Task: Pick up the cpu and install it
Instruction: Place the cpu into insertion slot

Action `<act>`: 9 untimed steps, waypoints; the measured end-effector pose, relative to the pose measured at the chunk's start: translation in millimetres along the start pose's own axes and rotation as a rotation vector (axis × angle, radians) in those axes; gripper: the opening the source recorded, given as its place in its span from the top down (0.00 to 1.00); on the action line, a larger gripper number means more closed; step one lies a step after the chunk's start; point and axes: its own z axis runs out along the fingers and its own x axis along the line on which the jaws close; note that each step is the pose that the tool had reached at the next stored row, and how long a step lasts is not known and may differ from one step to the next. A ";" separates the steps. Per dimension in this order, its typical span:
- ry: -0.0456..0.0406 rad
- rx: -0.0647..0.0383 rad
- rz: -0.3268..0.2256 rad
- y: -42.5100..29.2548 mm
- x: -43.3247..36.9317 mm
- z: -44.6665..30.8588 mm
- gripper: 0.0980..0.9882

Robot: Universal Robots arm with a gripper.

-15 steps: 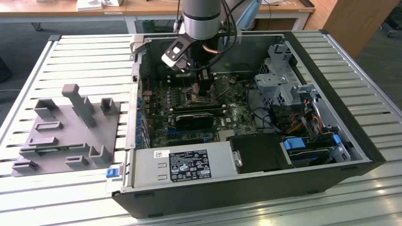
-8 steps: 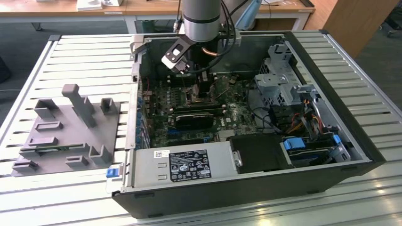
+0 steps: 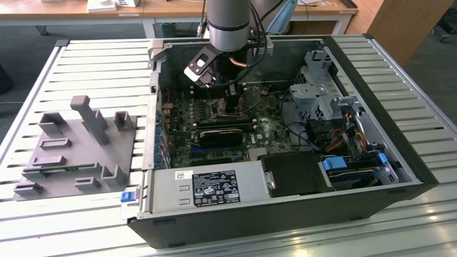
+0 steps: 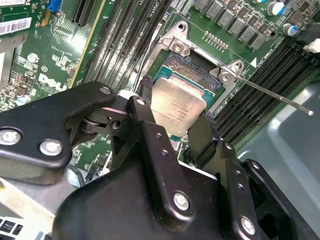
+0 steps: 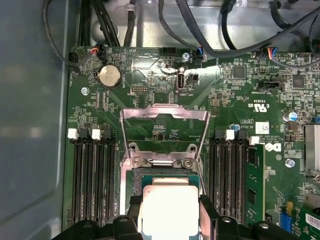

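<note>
- Black metal two-finger gripper (image 4: 175, 110) is clenched on the silvery flat square cpu (image 4: 177, 107). Its fingers (image 4: 150, 130) press two opposite edges, and the other two edges are free.
- The cpu (image 5: 170, 207) lies over the dark square socket with a grey metal frame (image 4: 176, 46), its edges roughly parallel to the frame. Cannot tell whether it is seated or just above.
- Grey metal load plate (image 5: 165, 131) is swung open on the far side of the socket. Thin steel lever rod (image 4: 272, 93) is unlatched and angles away to one side.
- Black memory slots (image 5: 92, 180) run along both sides of the socket, just beside the fingers, so side room is tight. One green memory stick (image 5: 255, 182) stands in a slot on one side.
- Exterior view: grey robot arm (image 3: 227, 27) comes down into the open black computer case (image 3: 286, 214) at about 12 o'clock of its opening. The case wall is close behind it.
- There is open room toward 6 o'clock, above the long black rectangular card (image 3: 221, 136).
- Grey plastic fixture tray (image 3: 71, 155) sits at 9 o'clock from the case on the white slatted table (image 3: 43, 80), well apart from the arm.
</note>
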 end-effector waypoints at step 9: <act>-0.0004 0.000 0.006 -1.9 1.1 6.2 0.51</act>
